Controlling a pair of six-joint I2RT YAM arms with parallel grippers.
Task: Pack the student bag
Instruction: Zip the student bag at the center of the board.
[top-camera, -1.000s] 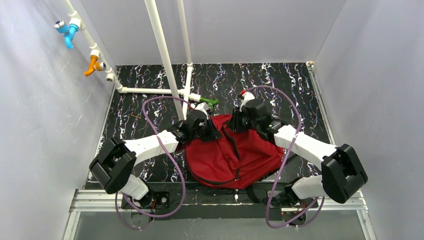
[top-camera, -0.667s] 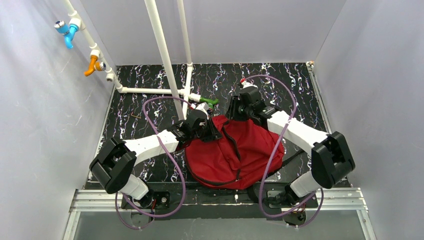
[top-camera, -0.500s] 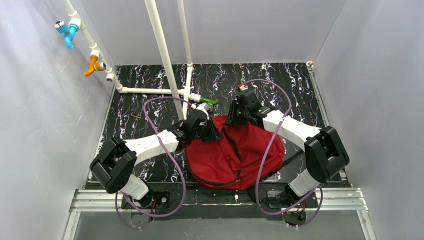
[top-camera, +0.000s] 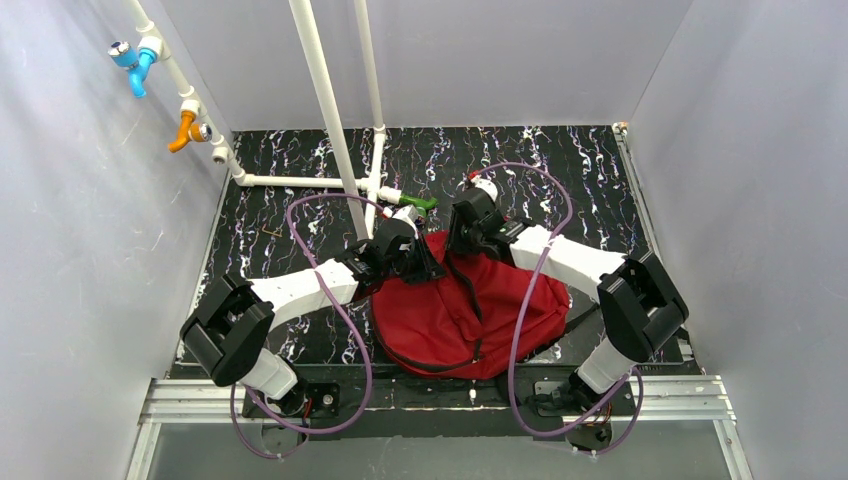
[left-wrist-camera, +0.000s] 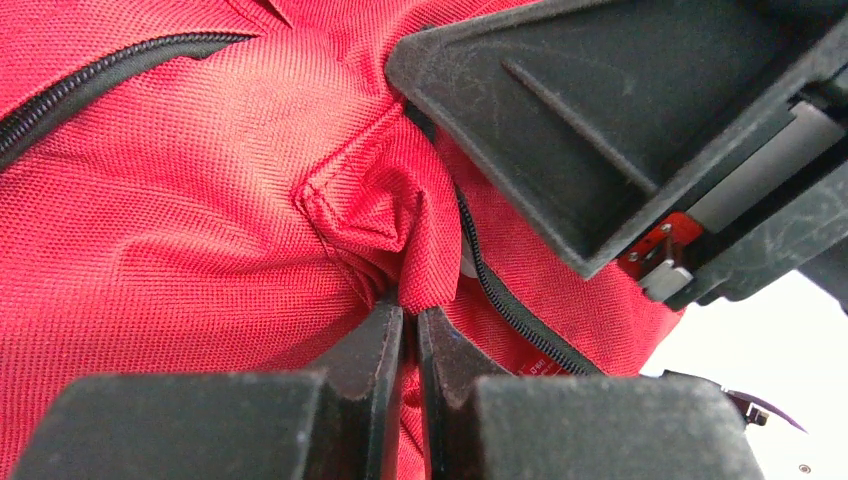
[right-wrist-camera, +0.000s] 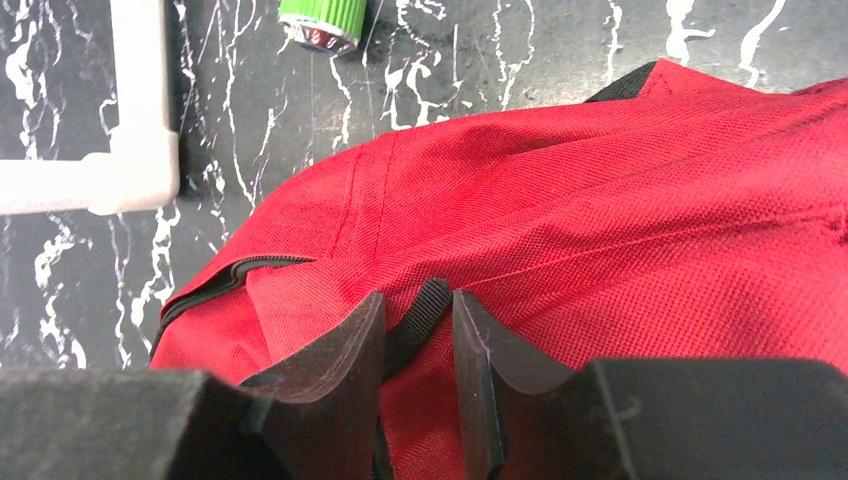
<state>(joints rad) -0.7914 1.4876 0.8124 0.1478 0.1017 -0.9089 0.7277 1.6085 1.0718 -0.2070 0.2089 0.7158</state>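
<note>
- I am in a lab test cell: plain grey walls (top-camera: 90, 280) box in a black marbled table (top-camera: 560, 160).
- White pipes (top-camera: 328, 110) with coloured taps (top-camera: 184, 129) stand beyond my left fingers (left-wrist-camera: 365, 352).

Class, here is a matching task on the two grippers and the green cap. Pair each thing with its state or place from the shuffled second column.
Things:
1. left gripper
2. right gripper
3. green cap

States or places:
A. on the table, beyond the student bag
B. jaws apart, astride a black strap
C. pinched shut on a fold of the student bag

Pairs: 1-C, 2-B, 3-A
</note>
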